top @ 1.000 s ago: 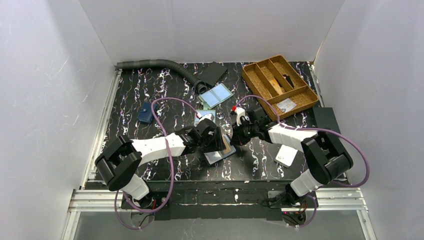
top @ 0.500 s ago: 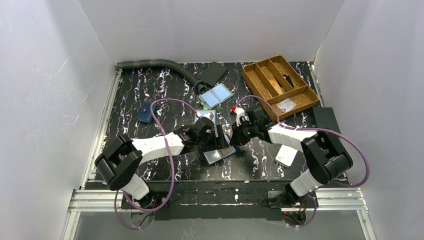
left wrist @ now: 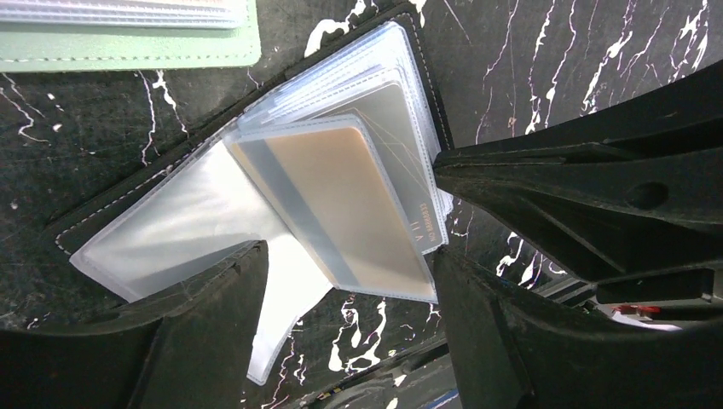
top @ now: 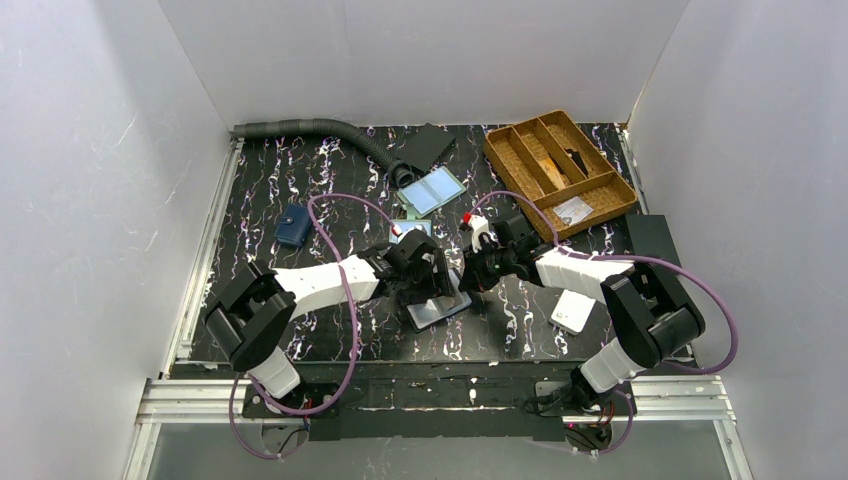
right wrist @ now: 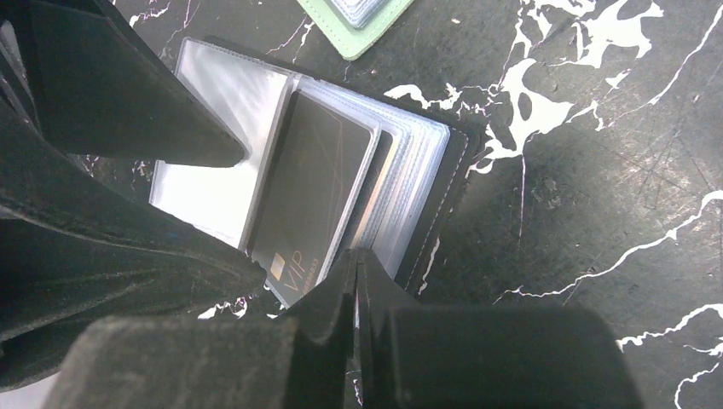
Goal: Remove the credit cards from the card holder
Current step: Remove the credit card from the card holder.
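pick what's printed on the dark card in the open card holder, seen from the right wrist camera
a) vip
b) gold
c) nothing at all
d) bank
a, in the right wrist view the dark card, tucked in a clear sleeve of the card holder, shows the letters VIP near its lower corner.

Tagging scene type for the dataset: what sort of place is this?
Probably a lab robot cell, not a home: plain white panels wall in a black marbled table, an aluminium rail frame runs along its near edge, and the left arm and right arm are bolted there.
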You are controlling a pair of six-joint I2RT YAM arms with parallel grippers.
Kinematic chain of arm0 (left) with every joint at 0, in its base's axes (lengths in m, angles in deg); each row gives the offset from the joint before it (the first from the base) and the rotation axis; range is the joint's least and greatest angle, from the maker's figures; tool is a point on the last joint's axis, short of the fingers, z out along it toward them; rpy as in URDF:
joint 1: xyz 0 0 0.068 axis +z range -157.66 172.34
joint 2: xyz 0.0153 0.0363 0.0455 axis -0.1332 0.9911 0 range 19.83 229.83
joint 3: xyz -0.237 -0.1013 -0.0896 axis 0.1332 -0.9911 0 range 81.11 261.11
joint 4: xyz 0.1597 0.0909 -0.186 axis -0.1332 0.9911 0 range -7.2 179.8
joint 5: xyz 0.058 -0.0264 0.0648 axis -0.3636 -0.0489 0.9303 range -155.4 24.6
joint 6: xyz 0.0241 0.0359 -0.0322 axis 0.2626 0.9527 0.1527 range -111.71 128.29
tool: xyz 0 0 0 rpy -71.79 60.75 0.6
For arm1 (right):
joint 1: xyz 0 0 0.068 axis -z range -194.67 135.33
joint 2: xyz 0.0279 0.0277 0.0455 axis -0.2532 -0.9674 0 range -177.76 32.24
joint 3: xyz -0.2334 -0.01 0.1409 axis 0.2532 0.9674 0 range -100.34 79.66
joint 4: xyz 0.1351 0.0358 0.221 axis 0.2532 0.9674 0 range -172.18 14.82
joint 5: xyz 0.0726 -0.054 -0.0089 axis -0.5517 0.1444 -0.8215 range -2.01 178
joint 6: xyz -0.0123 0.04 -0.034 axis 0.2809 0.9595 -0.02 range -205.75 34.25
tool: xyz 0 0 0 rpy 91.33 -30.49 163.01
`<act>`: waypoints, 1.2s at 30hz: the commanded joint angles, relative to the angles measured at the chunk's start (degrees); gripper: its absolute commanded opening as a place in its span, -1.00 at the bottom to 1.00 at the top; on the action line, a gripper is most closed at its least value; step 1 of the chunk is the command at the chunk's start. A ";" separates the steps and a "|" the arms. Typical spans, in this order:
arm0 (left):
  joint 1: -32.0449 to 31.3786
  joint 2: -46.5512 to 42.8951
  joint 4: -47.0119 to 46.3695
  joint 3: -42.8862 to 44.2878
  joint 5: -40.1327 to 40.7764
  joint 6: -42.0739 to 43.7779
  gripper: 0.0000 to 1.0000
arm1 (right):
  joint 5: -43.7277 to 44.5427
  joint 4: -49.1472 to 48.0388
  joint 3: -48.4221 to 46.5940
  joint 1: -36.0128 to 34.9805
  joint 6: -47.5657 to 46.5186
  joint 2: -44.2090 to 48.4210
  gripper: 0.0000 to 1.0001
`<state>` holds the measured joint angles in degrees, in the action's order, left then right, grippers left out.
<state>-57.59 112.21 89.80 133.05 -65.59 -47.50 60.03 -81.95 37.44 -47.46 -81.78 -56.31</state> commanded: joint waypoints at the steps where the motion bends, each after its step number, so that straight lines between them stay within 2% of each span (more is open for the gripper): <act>1: 0.26 -0.10 5.65 2.74 2.79 -0.94 0.36 | -1.83 -0.84 -1.73 -0.82 0.00 -0.57 -0.85; 7: 0.23 -1.68 5.91 1.62 2.99 -1.70 0.25 | -1.82 -0.76 -1.82 -0.85 -0.17 -0.52 -0.85; 14: 0.27 -4.88 4.95 -1.38 3.43 -2.49 -0.05 | -1.33 -0.43 -2.10 -0.86 -1.16 0.57 -0.85; 18: 0.38 -5.73 3.62 -3.10 2.82 -3.11 -0.12 | -1.74 -0.49 -2.17 -0.87 -1.95 1.96 -0.84; 20: 0.72 -6.29 2.29 -4.21 2.15 -3.33 -0.21 | -2.42 -0.49 -2.25 -0.83 -2.40 2.66 -0.83; 26: 1.91 -7.68 -1.64 -7.60 0.19 -3.52 -0.55 | -5.14 -0.49 -2.39 -0.80 -3.28 4.10 -0.70; 30: 2.18 -8.58 -3.17 -8.93 -2.19 -2.41 -0.83 | -7.78 -0.34 -2.52 -0.86 -3.78 4.62 -0.53; 33: 2.29 -8.94 -3.73 -9.63 -2.42 -1.70 -0.88 | -10.71 -0.32 -2.51 -0.86 -5.59 4.84 -0.42; 36: 2.27 -9.29 -4.28 -10.28 -3.01 -0.85 -0.86 | -13.63 -0.32 -2.52 -0.86 -6.06 4.82 -0.40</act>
<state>-55.69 105.65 86.00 124.27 -67.56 -50.23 52.07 -81.91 36.98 -47.86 -85.65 -53.53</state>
